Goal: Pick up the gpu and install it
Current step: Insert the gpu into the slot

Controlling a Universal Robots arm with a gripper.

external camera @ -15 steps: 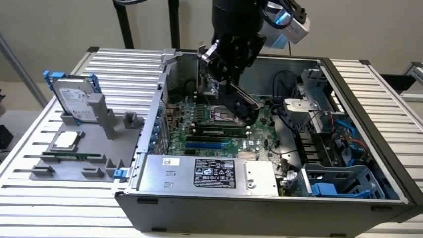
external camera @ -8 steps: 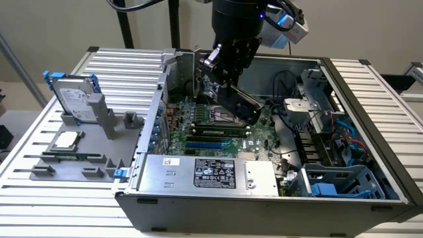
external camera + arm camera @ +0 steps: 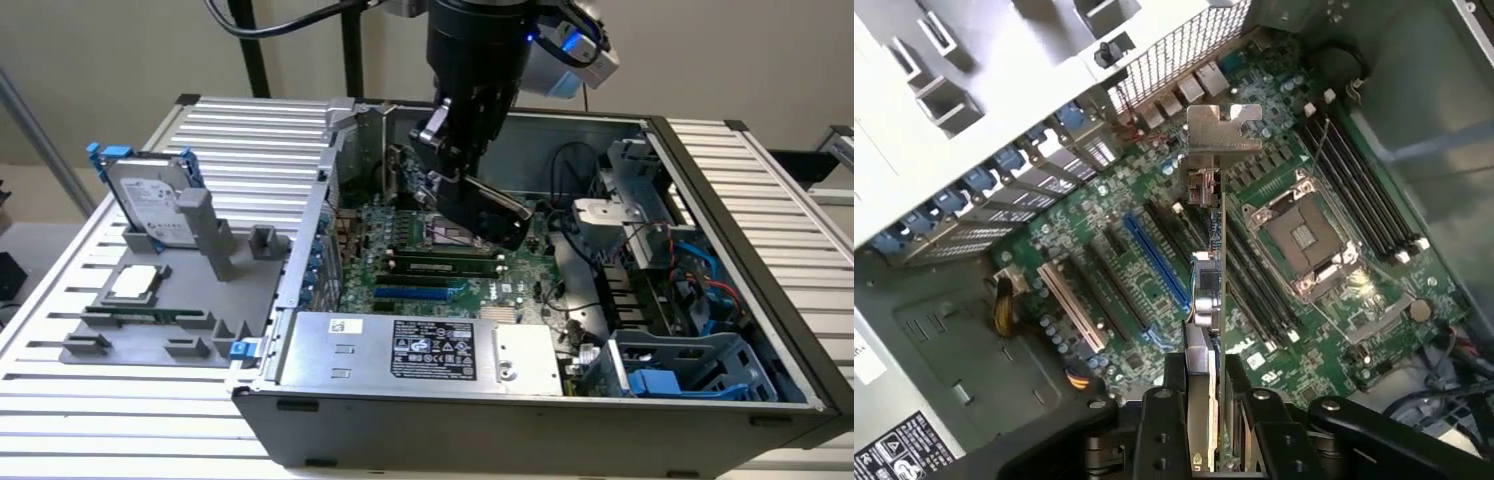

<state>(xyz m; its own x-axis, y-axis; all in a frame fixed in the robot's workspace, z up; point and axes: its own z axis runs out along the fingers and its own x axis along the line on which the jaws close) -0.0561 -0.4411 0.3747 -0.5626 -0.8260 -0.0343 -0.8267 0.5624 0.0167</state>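
Arm [image 3: 478, 45]: the last segment above the fingers is a glossy black cylinder, wide and smooth. A silver-grey boxy module [image 3: 582, 55] with a small blue light is mounted at its side, well up from the fingers. A thick black cable [image 3: 260, 30] loops off behind the cylinder. Gripper [image 3: 1204, 395]: black throughout, narrower than the cylinder, tapering toward the fingers, with bare metal glinting along its linkage. Fingers [image 3: 1157, 435]: matte black, blocky and flat-faced. Behind them are black linkage arms [image 3: 1354, 420] with rounded pivot bosses. No readable markings.
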